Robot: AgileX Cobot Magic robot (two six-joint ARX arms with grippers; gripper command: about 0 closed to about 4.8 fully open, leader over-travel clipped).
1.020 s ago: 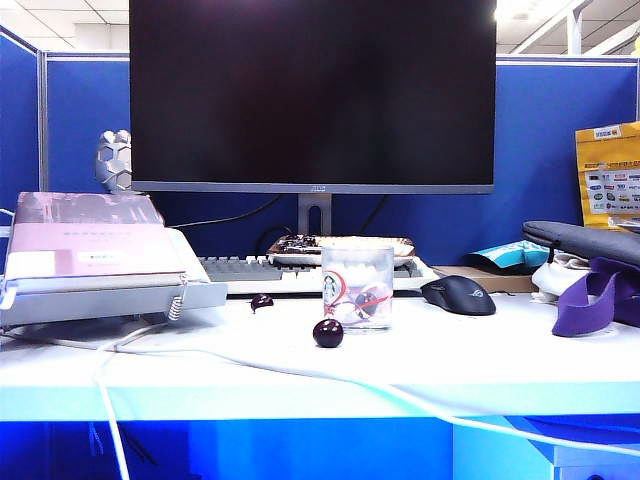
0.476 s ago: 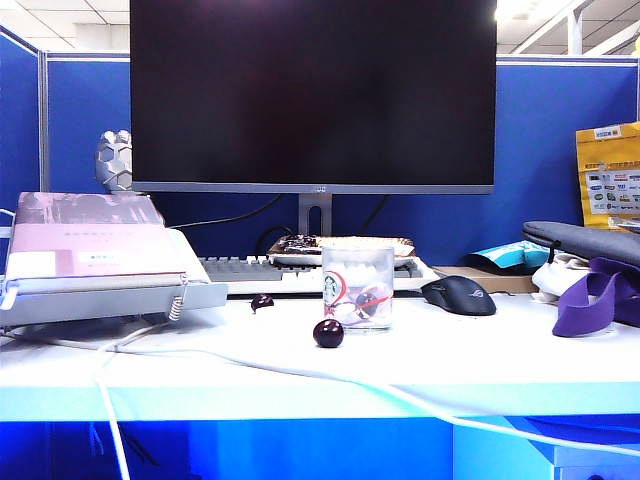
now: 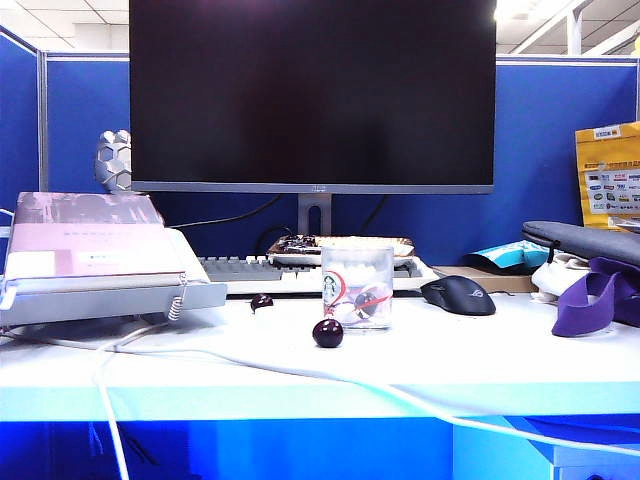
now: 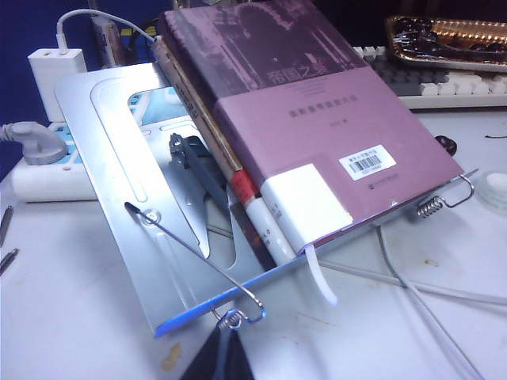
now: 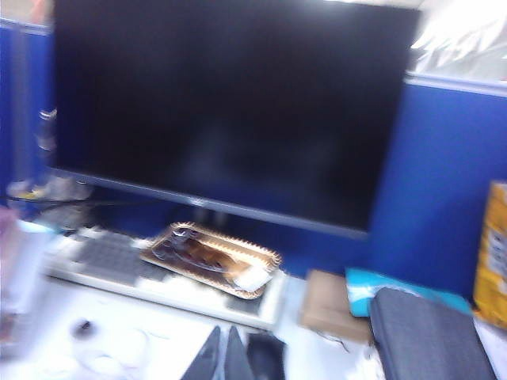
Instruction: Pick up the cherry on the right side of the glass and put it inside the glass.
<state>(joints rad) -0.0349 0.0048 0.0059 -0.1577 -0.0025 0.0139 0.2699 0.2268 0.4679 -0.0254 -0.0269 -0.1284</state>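
Cherry sits inside the glass at desk centre, so the drop looks done! Another cherry lies at the glass's seven o'clock. Right gripper pinched shut, empty, above the mouse; left gripper also shut, empty.

Glass: short, clear, straight-sided; green round logo and red curved lines are printed on it; set upright on the white desk. Cherry: small, dark, round; seen inside the glass, at its bottom.
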